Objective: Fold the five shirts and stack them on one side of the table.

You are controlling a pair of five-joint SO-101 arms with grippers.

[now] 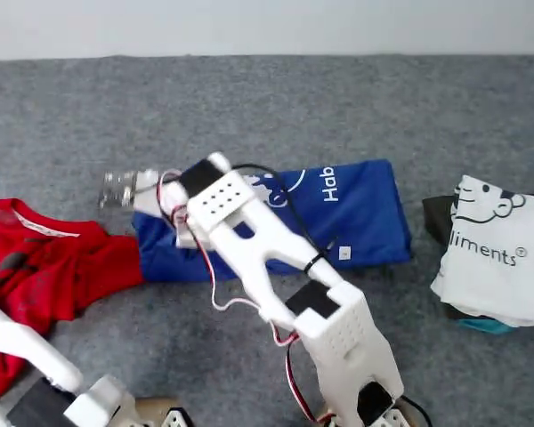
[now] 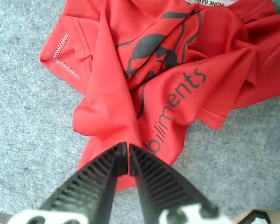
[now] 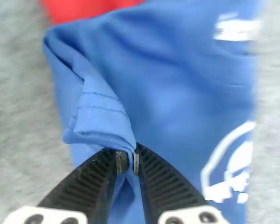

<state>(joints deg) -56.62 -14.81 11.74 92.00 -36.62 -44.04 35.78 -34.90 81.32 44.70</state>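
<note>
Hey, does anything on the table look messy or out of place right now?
The red shirt lies crumpled and unfolded at the table's left. A dark shirt and a teal shirt poke out unevenly beneath the white shirt at the right. A corner of the blue shirt is bunched in the right pincer.

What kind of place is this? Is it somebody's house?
Probably a robot practice room, likely not a home. Two white robot arms stand at a table covered in grey carpet, with a blue shirt, a red shirt and a stack of folded shirts.
</note>
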